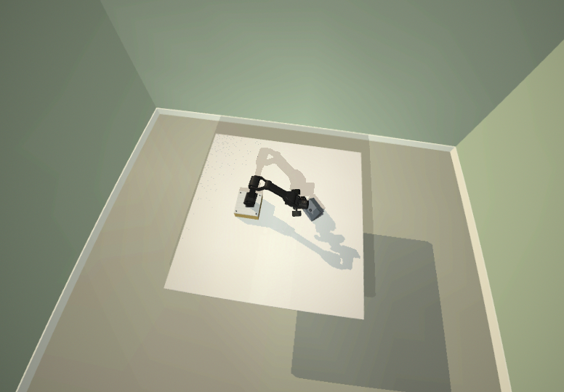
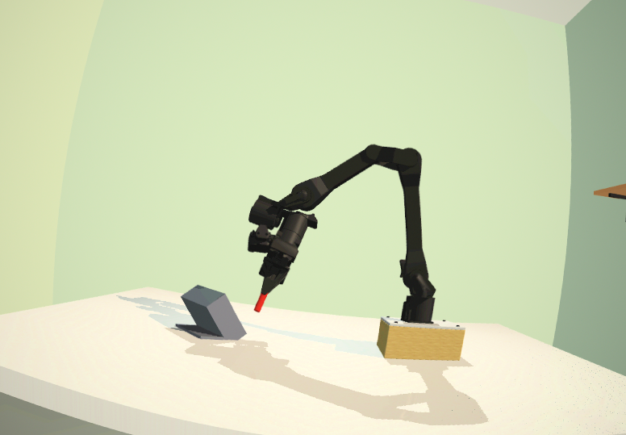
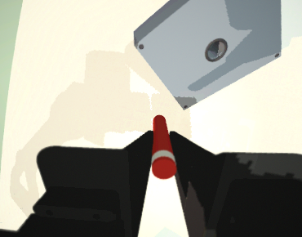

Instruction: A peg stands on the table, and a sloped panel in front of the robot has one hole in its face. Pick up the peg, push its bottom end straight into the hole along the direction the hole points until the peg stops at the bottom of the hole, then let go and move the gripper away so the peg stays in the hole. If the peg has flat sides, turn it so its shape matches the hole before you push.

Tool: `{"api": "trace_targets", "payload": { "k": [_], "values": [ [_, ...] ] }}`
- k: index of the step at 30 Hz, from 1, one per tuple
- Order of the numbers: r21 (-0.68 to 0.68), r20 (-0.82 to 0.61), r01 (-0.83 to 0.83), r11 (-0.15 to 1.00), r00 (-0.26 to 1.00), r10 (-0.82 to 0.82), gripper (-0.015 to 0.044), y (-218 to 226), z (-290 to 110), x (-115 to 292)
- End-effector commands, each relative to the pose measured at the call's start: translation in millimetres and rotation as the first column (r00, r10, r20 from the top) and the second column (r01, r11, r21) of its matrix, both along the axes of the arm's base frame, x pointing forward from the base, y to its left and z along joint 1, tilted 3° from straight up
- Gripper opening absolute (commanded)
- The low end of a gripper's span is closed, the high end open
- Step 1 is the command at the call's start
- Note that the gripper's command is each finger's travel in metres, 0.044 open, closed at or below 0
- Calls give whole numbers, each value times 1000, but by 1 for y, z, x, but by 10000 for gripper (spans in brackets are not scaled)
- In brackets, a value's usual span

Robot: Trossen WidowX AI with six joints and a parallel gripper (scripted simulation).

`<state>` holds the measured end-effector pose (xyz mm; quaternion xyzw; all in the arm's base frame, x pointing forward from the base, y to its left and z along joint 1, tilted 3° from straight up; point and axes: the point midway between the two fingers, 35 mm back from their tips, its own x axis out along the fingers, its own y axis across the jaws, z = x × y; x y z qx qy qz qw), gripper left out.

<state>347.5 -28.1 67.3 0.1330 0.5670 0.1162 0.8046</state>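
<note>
A round red peg [image 2: 260, 303] [image 3: 161, 139] with a light band near its top is held off the table, tilted, its lower end pointing down and left in the exterior view. My gripper [image 2: 265, 292] [image 3: 161, 136] is shut on the peg. The blue-grey sloped panel [image 1: 313, 209] [image 2: 222, 316] [image 3: 177, 45] stands to the left of the peg in the exterior view. Its round, dark-rimmed hole [image 3: 215, 50] shows up and right of the peg in the wrist view. The peg is apart from the panel. In the top view the peg is hidden.
The arm's wooden base block [image 1: 246, 217] [image 2: 422, 343] stands on the pale table [image 1: 268, 278] [image 2: 313, 395], well away from the panel. Screws mark the corners of the panel's face. Shadows of the arm lie across the table and the panel.
</note>
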Motion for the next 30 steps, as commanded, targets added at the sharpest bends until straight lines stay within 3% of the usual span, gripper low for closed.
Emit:
{"api": "trace_targets", "payload": {
  "k": [1, 30],
  "values": [
    [24, 10, 27, 999, 1000, -27, 0, -4, 0, -1],
    [160, 89, 174, 972, 978, -189, 0, -37, 5, 0]
  ]
}}
